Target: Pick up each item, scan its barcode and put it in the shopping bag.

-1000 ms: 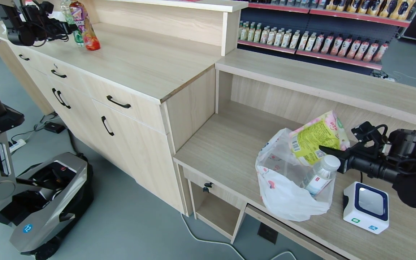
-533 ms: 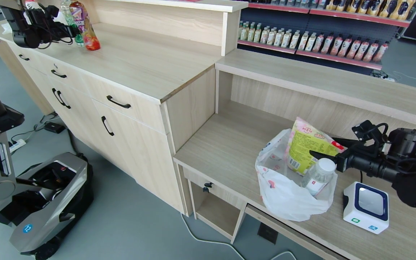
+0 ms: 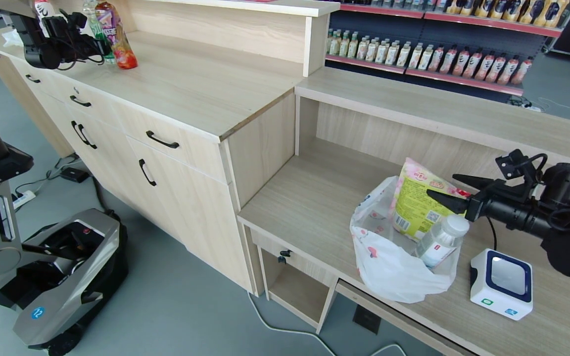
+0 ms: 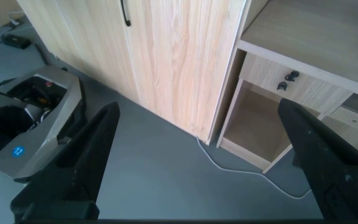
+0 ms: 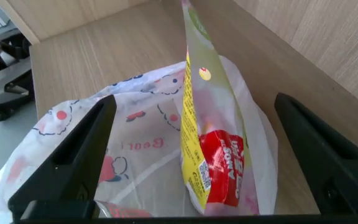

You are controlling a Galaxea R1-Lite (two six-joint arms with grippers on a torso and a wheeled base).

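Head view: the right end effector [image 3: 442, 184] hangs with its fingers spread just above the green-and-pink foil snack pouch [image 3: 416, 207]. The pouch stands upright in the white printed plastic shopping bag [image 3: 389, 267], beside a clear water bottle with a white cap [image 3: 438, 240]. A white-and-blue box scanner [image 3: 501, 282] sits just right of the bag on the low pale-wood tabletop [image 3: 309, 198]. Far to the left, on the higher wooden tabletop [image 3: 191, 84], another robot's end effector [image 3: 98, 45] is beside a pink-and-orange drink bottle [image 3: 117, 37]; it may be touching it, though that is too small to tell. Store shelves of bottled drinks [image 3: 423, 54] line the far wall.

Left wrist view: the left end effector [image 4: 199, 107] has its fingers wide apart and grips nothing. Below it lie the grey floor [image 4: 166, 162] and the wooden cabinet front [image 4: 179, 62].

Right wrist view: the right end effector [image 5: 194, 101] is spread on either side of the pouch [image 5: 213, 155] without touching it, and the bag [image 5: 135, 143] is gathered around the pouch's base.

The pouch looks bagged and let go, so this item seems finished. The next move calls for the right arm to lift clear of the bag's rim.
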